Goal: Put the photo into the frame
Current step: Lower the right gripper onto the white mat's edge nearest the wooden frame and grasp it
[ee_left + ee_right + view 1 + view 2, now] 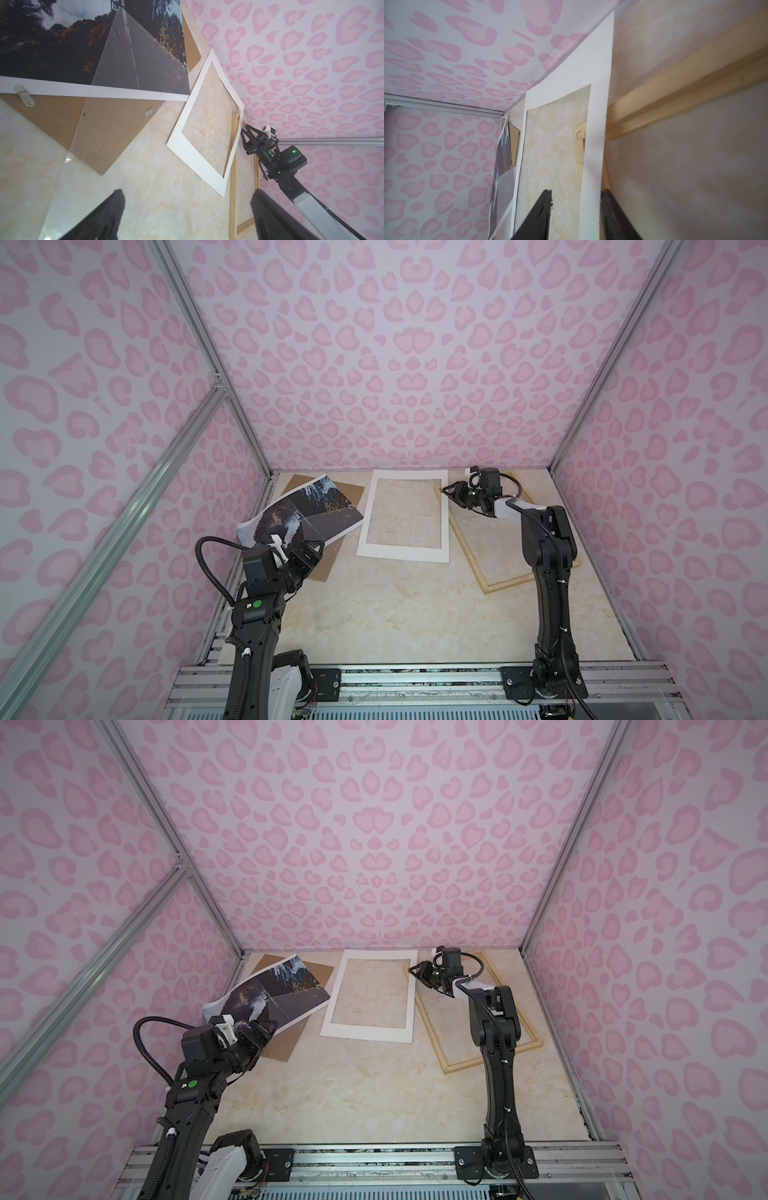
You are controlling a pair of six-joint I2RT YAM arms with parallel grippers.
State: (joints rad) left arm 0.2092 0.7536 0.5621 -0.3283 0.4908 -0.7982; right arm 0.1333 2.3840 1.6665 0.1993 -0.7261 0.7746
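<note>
Photo (pixel 291 510) mid-left in a top view, frame (pixel 505 584) at right, left wrist view reveals clear pane (pixel 128 62) overlapping photo, left gripper (pixel 188 193) wide apart, right wrist view shows right gripper (pixel 575 192) narrow astride white mat (pixel 600 83), grip unclear

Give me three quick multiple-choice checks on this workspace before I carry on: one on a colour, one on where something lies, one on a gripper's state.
1. The flat rectangular cut-out mat board is:
A black
B white
C brown

2. The dark waterfall paper photo lies:
A under the mat board
B on top of the mat board
C partly on the plain brown rectangular backing board

3. The left gripper is:
A open and empty
B shut on the photo
C shut on the mat board

Answers:
1 B: its wide flat border shows white in both top views.
2 C: brown board shows past the photo's edges, and the mat board lies apart beside it.
3 A: in the left wrist view its fingers stand wide apart with nothing gripped between them.
</note>
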